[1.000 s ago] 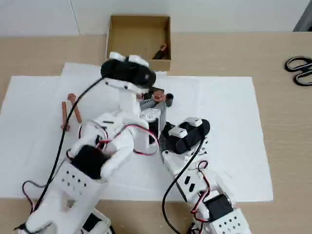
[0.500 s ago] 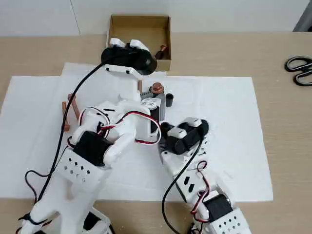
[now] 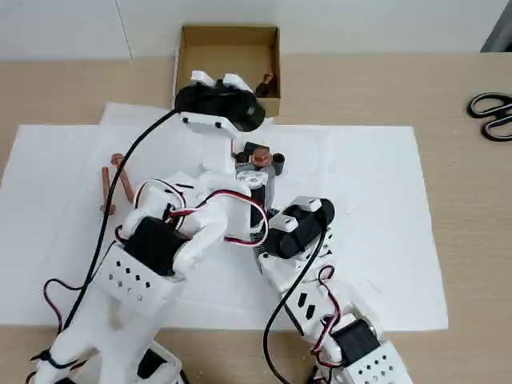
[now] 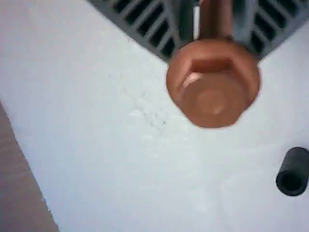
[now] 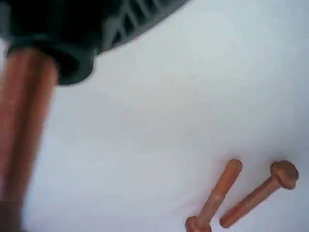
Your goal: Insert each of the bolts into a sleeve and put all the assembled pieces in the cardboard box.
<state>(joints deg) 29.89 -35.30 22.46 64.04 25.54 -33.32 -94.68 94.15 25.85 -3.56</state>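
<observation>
The bolt (image 4: pixel 212 82) in the left hand (image 4: pixel 203 19) is only slightly soft, shaft running off the frame. On the right wrist cam a fuzzy copper shaft (image 5: pixel 21 135) gets cropped too, same with one loose bolt (image 5: pixel 217 193). Scissors (image 3: pixel 492 114) are partly cut off.

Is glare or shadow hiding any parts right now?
High view: even light, only soft shadows on the white paper. Left wrist view: a small bright spot on the held bolt, nothing lost. Right wrist view: the two loose bolts evenly lit, no glare.
</observation>
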